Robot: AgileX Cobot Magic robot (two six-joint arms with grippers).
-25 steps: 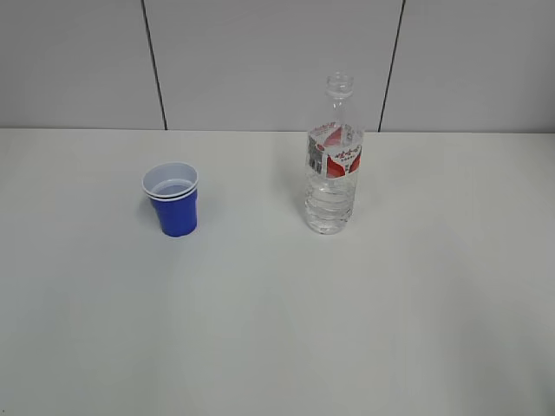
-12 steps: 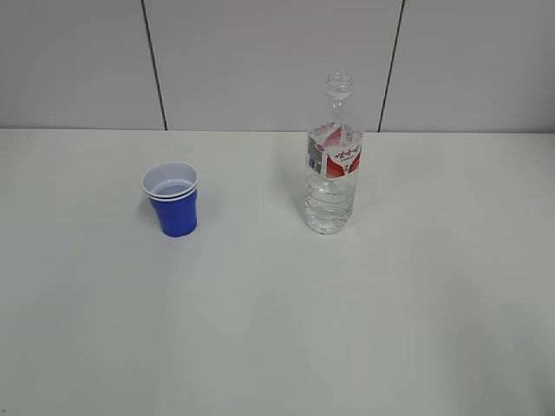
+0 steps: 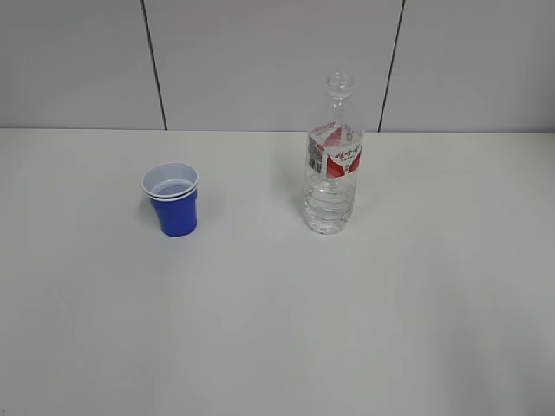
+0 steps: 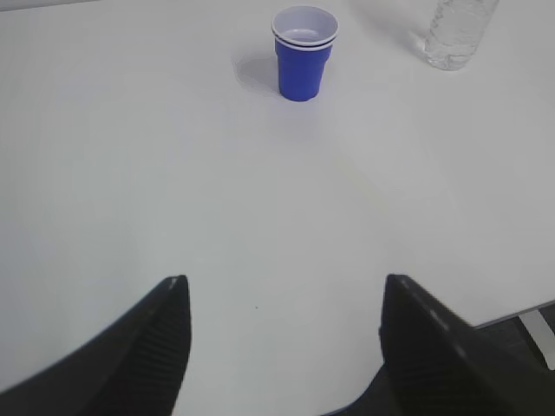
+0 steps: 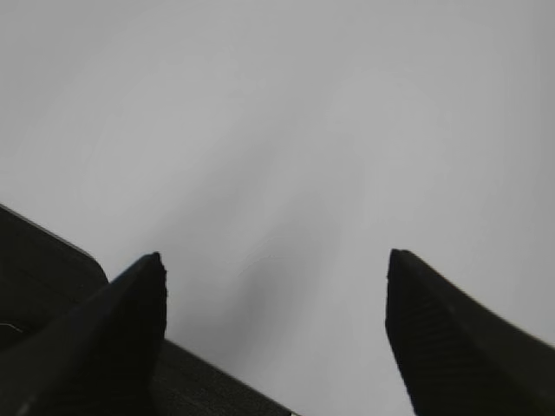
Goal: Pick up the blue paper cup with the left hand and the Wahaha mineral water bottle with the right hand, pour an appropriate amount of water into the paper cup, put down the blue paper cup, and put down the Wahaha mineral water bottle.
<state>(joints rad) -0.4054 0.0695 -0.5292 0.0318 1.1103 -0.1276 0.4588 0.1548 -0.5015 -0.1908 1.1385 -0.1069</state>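
While neither arm shows in the exterior view, the blue paper cup [image 3: 172, 199] stands upright on the white table [image 3: 277, 329], left of centre, with the water bottle [image 3: 333, 158] upright well to its right, near the grey panelled wall [image 3: 269, 61]. Water [image 3: 329, 208] fills the bottle's lower part (its neck carries no cap), and nothing lies between the two.

From the left wrist view, the left hand [image 4: 284, 299] hovers with its fingers [image 4: 165, 334] spread wide and empty; the cup [image 4: 303, 52] sits far ahead, apart from the bottle's base [image 4: 455, 30] at the top right edge.

From the right wrist view, the right hand [image 5: 276, 277] is likewise spread wide, holding nothing, over bare table [image 5: 303, 130]; neither cup nor bottle appears.
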